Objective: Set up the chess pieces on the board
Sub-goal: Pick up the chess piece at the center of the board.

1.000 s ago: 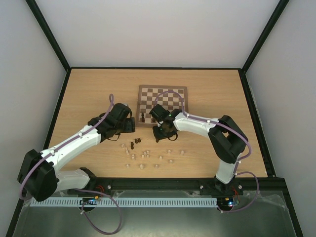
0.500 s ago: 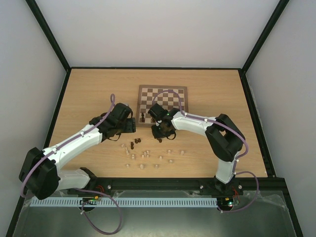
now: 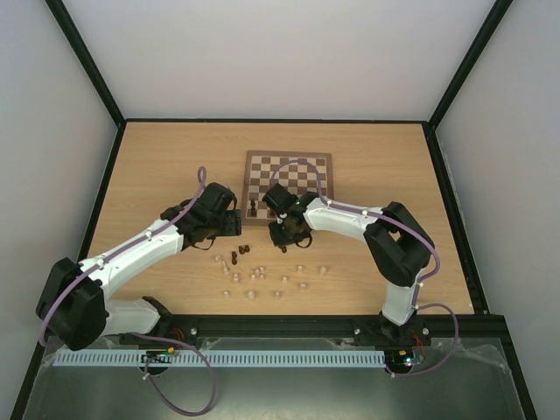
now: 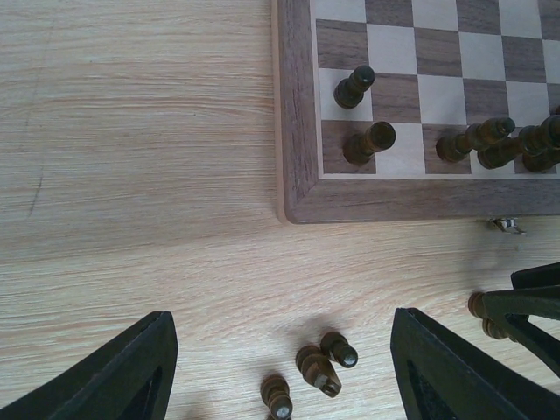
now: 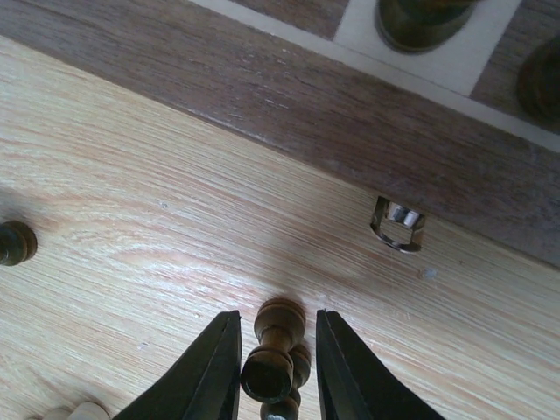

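Light wood table (image 3: pixel 157 175), bordered by black frame rails (image 3: pixel 271 120). White walls (image 3: pixel 280 52) on three sides. White slotted strip (image 3: pixel 262 358) along near edge.

Board (image 4: pixel 297 131) cut off top and right, pale pieces (image 3: pixel 262 278) cut off at lower left, dark piece (image 5: pixel 268 369) cropped below

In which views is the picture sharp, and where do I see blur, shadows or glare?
Top external: even light, no glare, chess pieces too small for detail. Left wrist: sharp on the board, soft shadows beside the pieces. Right wrist: the dark piece between the fingers is fairly sharp, the pieces at the top edge are blurred, a metal clasp glints.
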